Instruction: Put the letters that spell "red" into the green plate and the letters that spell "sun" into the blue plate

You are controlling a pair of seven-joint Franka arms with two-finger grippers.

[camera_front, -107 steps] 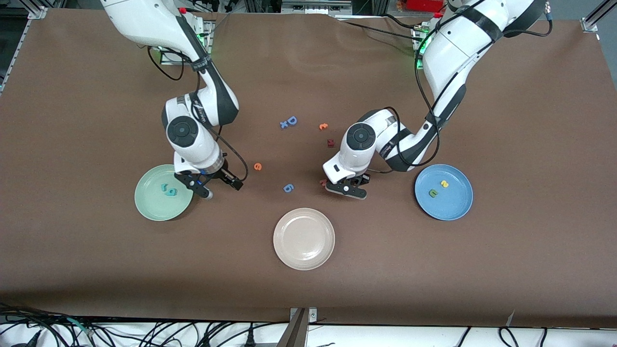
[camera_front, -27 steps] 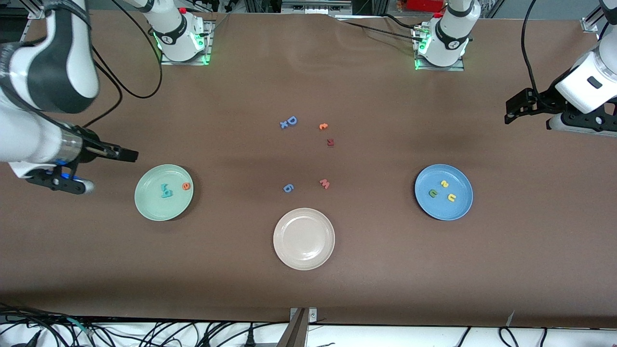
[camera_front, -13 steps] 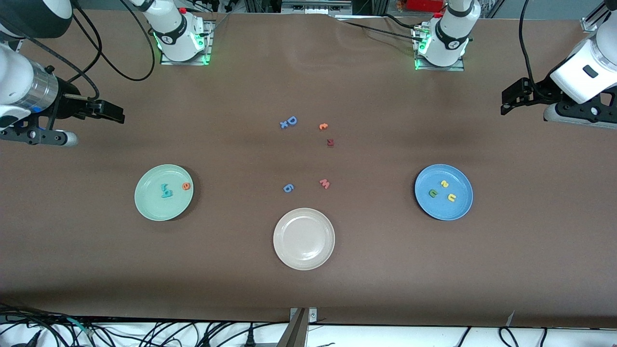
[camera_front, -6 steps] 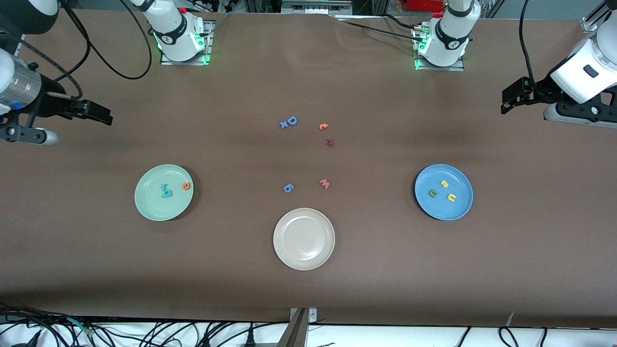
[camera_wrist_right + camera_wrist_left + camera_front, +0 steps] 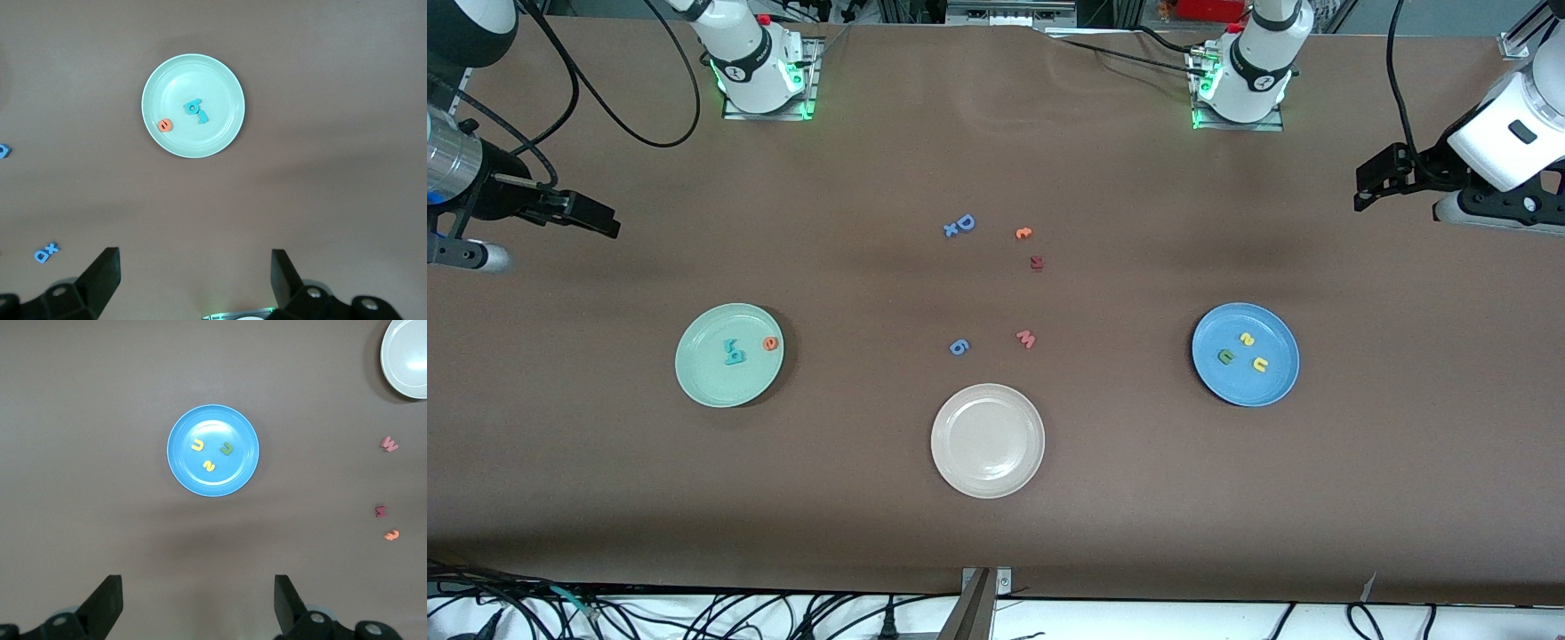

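The green plate (image 5: 694,378) lies toward the right arm's end of the table, with a teal "r" (image 5: 730,344), a teal "d" (image 5: 735,357) and an orange "e" (image 5: 770,343) in it. The blue plate (image 5: 1245,389) lies toward the left arm's end and holds a yellow "s" (image 5: 1247,339), a green "n" (image 5: 1226,356) and a yellow "u" (image 5: 1260,364). My right gripper (image 5: 538,236) hangs open and empty high over its table end. My left gripper (image 5: 1405,196) hangs open and empty high over the other end. Each wrist view looks down on its plate from far above.
A beige-white plate (image 5: 987,483) sits nearest the front camera at mid-table. Loose letters lie in the middle: a blue "D" with a small "x" (image 5: 960,225), an orange letter (image 5: 1024,233), a dark red letter (image 5: 1036,262), a pink "w" (image 5: 1025,339) and a blue "g" (image 5: 958,347).
The orange "e" went from the table into the green plate and a yellow "u" came into the blue plate. Both arms drew back and up; the right gripper moved outward and is now still.
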